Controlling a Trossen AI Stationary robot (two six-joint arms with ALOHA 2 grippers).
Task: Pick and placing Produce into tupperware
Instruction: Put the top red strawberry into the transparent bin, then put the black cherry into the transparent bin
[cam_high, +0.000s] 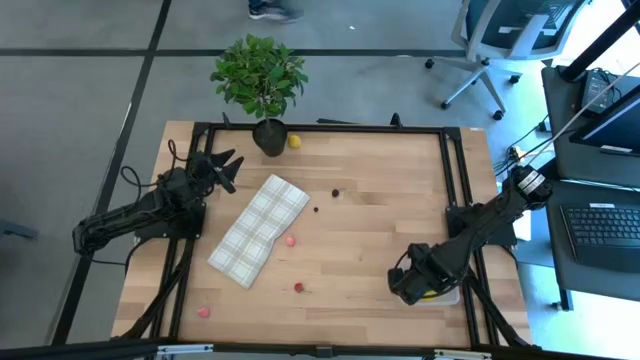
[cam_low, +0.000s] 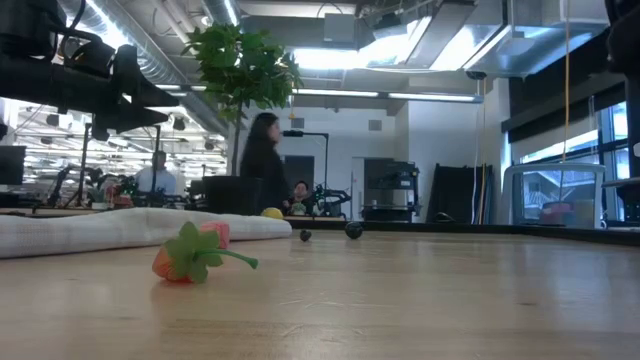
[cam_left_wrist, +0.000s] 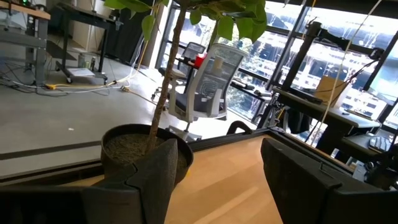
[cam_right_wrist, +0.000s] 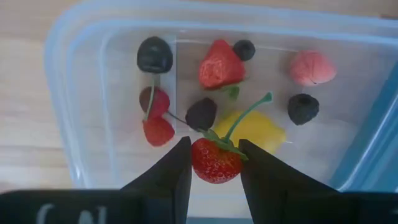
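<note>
i am clenching my right pincer (cam_right_wrist: 211, 163) on a toy strawberry (cam_right_wrist: 214, 160) above the clear tub (cam_right_wrist: 74, 93), whose near rim is risking catching it if released early.

**Left wrist view: plant pot at table edge**

Left gripper (cam_left_wrist: 214, 177): two dark fingers (cam_left_wrist: 155, 180) standing apart, nothing between them; potted plant (cam_left_wrist: 146, 146) at 11 o'clock, dark pot, thin stem, green leaves overhead; wooden table (cam_left_wrist: 227, 180) showing between the fingers; office chair (cam_left_wrist: 208, 87) at 12 o'clock beyond the table; desk (cam_left_wrist: 323, 106) at 2 o'clock by windows.
</note>
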